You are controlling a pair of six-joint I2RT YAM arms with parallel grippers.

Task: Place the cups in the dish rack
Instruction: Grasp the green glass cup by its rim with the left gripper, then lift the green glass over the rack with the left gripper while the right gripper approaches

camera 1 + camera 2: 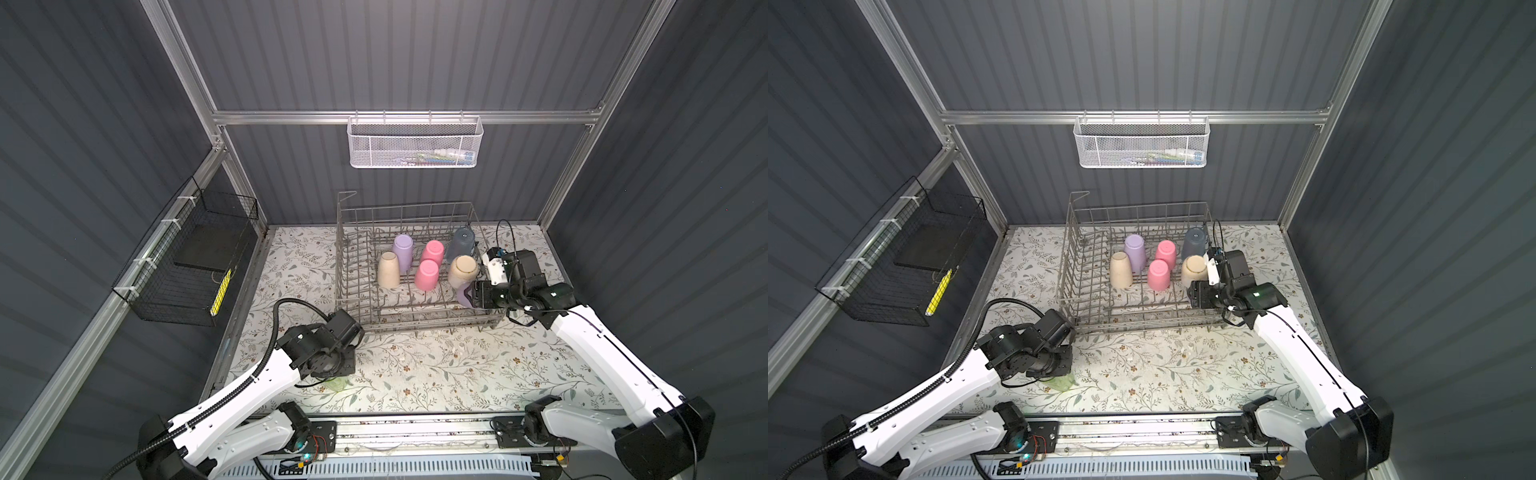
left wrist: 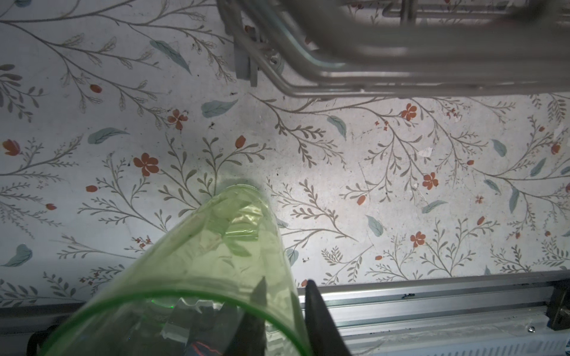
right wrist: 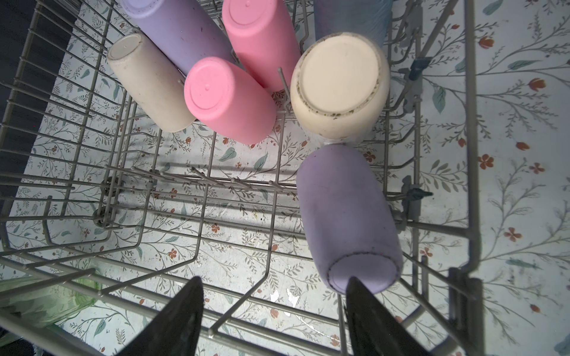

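The grey wire dish rack [image 1: 415,318] stands at the back middle of the table. Upside down in it are a cream cup [image 1: 388,270], a lilac cup [image 1: 403,249], two pink cups [image 1: 428,274], a blue cup [image 1: 461,243] and a wider cream cup [image 1: 462,270]. A second lilac cup [image 3: 348,215] leans base-up at the rack's right side. My right gripper [image 3: 274,280] hangs open above the rack, one fingertip [image 3: 354,286] overlapping that cup's base. My left gripper [image 2: 285,283] is closing on the wall of a clear green cup [image 2: 222,246] near the table's front left, one finger inside and one outside.
A white mesh basket [image 1: 415,143] hangs on the back rail. On the left wall hangs a black wire basket [image 1: 187,266]. An aluminium rail [image 1: 415,419] runs along the front edge. The rack's front left corner [image 2: 277,80] is close to the left wrist.
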